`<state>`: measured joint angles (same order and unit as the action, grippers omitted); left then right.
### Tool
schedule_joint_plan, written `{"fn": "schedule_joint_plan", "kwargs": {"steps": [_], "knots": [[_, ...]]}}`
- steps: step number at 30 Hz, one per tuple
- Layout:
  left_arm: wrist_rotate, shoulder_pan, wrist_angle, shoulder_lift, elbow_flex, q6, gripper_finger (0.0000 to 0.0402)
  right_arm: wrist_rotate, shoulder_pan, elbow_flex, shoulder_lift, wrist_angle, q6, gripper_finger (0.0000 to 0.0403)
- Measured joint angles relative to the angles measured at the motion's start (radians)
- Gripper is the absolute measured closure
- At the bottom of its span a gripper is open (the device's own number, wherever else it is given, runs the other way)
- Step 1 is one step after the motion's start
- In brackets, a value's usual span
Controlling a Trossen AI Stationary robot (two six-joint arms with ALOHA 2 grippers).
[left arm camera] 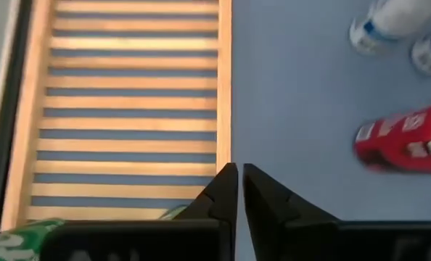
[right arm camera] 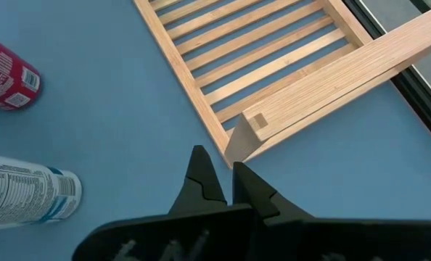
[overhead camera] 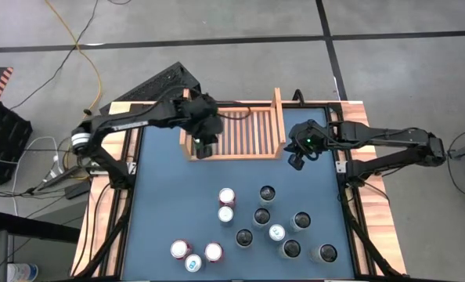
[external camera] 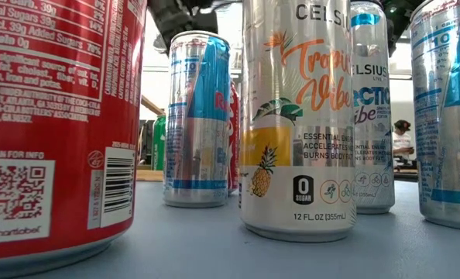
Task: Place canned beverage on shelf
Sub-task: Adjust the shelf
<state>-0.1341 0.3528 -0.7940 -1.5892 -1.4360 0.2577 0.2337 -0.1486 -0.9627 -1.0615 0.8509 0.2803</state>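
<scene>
Lying flat, the light-wood slatted shelf (overhead camera: 240, 133) has both closed, empty claws at its front corners.

A black box (overhead camera: 156, 84) and yellow cable (overhead camera: 88, 48) lie on the grey floor (overhead camera: 240, 19).

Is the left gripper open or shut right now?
Shut: in its wrist view the left gripper's jaws meet, empty, above the shelf's front rail.

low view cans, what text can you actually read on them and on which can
"CELSIUS", "Tropical Vibe", "ESSENTIAL ENERGY", "0 SUGAR", "12 FL. OZ (355mL)": tall white pineapple-print can
"CELSIUS", "ARCTIC Vibe", partly hidden: white and blue can behind it
"SCAN FOR INFO", "smartlabel", "Total Sugars 39g": red can
Blue and silver cans: "10"
</scene>
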Motion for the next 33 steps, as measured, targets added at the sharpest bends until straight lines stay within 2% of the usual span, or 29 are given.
{"fn": "schedule_joint_plan", "kwargs": {"steps": [11,18,24,33], "knots": [[0.075,0.002,-0.066,-0.114,-0.009,0.042,0.0401,0.000,0.000,0.000,0.000,0.001,0.000,0.0403],[0.182,0.003,-0.106,-0.115,-0.003,0.045,0.0401,0.000,0.000,0.000,0.000,0.001,0.000,0.0403],[0.174,0.004,-0.117,-0.115,0.001,0.054,0.0401,0.000,0.001,0.000,0.000,0.001,0.000,0.0403],[0.237,0.003,-0.191,-0.115,0.001,0.055,0.0401,0.000,0.002,0.000,0.000,0.001,0.000,0.0403]]}}
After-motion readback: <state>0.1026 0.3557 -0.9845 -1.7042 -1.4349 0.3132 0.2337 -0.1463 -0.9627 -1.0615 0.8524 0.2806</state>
